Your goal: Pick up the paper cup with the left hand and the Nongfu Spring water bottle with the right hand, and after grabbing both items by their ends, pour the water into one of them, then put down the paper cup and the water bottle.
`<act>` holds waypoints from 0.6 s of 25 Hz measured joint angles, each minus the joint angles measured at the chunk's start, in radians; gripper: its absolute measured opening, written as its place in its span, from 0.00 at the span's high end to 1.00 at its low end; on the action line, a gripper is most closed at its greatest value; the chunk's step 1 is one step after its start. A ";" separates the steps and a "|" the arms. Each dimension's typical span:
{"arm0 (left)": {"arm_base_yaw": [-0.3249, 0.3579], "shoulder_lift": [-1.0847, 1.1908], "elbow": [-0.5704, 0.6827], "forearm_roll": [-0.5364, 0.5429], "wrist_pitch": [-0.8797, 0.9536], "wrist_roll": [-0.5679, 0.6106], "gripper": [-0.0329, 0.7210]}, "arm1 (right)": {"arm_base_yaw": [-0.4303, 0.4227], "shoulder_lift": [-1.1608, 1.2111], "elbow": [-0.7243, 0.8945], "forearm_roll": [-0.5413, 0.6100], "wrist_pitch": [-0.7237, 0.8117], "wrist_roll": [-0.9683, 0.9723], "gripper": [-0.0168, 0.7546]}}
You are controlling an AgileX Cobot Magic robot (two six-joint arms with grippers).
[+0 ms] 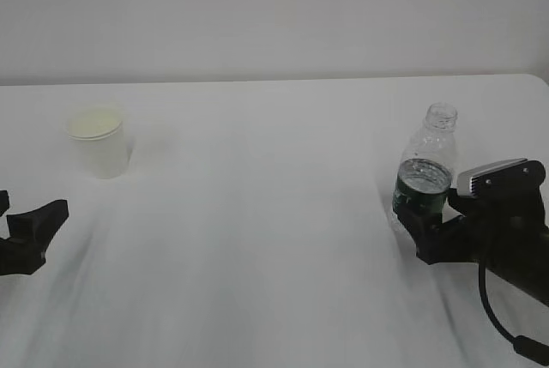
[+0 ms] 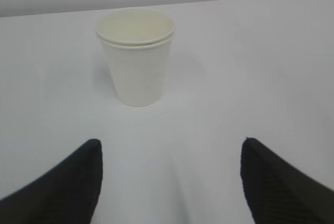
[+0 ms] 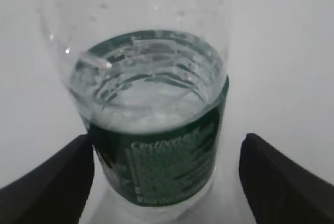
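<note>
The white paper cup [image 1: 99, 143] stands upright at the table's far left. My left gripper [image 1: 26, 214] sits low at the left edge, a little short of the cup. In the left wrist view the paper cup [image 2: 136, 57] is ahead of the left gripper [image 2: 169, 145], whose jaws are spread wide with only table between them. At the right stands the capless Nongfu Spring water bottle [image 1: 426, 171] with its dark green label. The right gripper [image 1: 433, 222] straddles the bottle's lower part. Close up, the bottle [image 3: 156, 161] holds water [image 3: 151, 98] to the label's top. The right gripper [image 3: 167, 145] is open: its left finger is at the label, and a gap shows on the right.
The white table [image 1: 274, 239] runs back to a pale wall; its far edge [image 1: 274, 81] and right rear corner [image 1: 540, 78] are in view. A black cable [image 1: 497, 316] hangs from the right arm at the lower right.
</note>
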 joint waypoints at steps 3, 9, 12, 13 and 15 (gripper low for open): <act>0.000 0.000 0.000 0.000 0.000 0.000 0.17 | 0.000 0.022 -0.024 -0.009 0.000 0.000 0.14; 0.000 0.000 0.000 0.001 0.000 0.000 0.17 | 0.000 0.038 -0.070 -0.021 0.000 0.000 0.15; 0.000 0.000 0.000 0.002 0.000 0.000 0.17 | 0.000 0.040 -0.090 -0.026 0.000 0.000 0.15; 0.000 0.000 0.000 0.002 0.000 0.000 0.17 | 0.000 0.040 -0.094 -0.027 0.000 0.000 0.15; 0.000 0.000 0.000 0.002 0.000 0.000 0.17 | 0.000 0.040 -0.103 -0.028 0.000 0.000 0.16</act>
